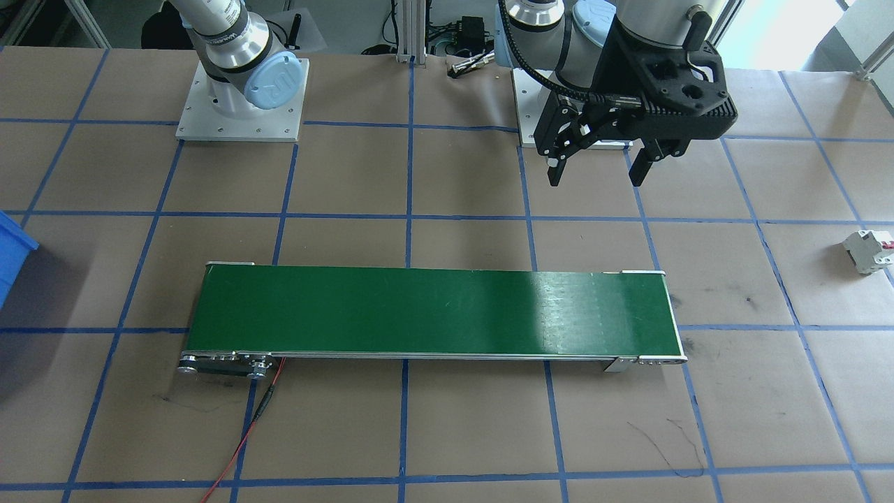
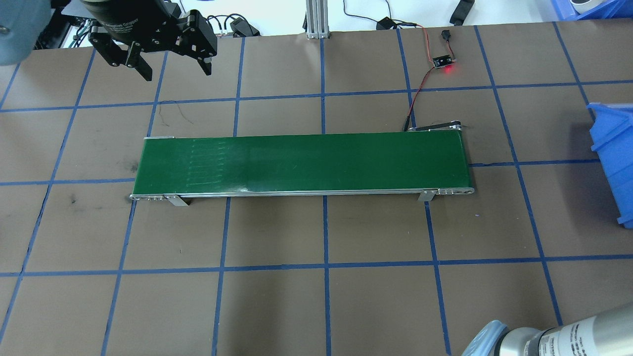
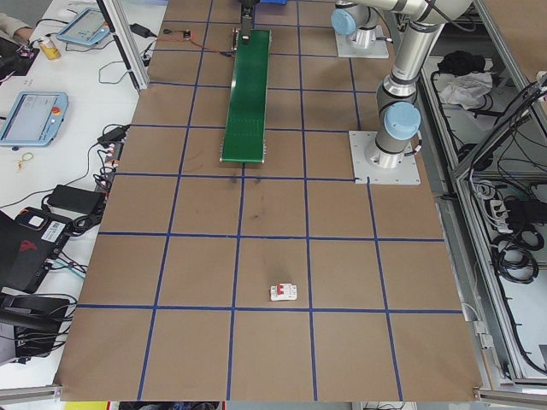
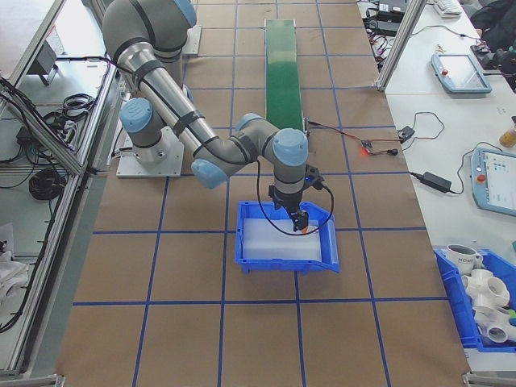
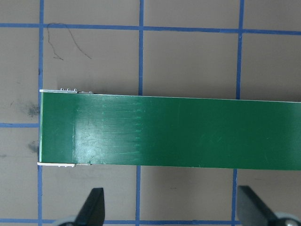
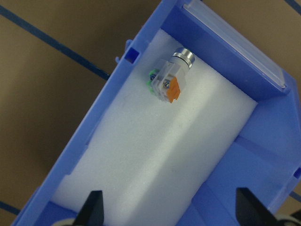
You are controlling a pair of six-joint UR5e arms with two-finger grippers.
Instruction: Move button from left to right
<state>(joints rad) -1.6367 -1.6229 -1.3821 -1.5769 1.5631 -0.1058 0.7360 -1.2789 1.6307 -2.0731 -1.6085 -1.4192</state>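
Jaws wide apart and empty on both: right gripper above white foam in blue bin, over button lying on its side; left gripper above brown gridded table, just beyond green conveyor belt. Farther off, circuit breaker alone. Button cap turned away, hard to see.
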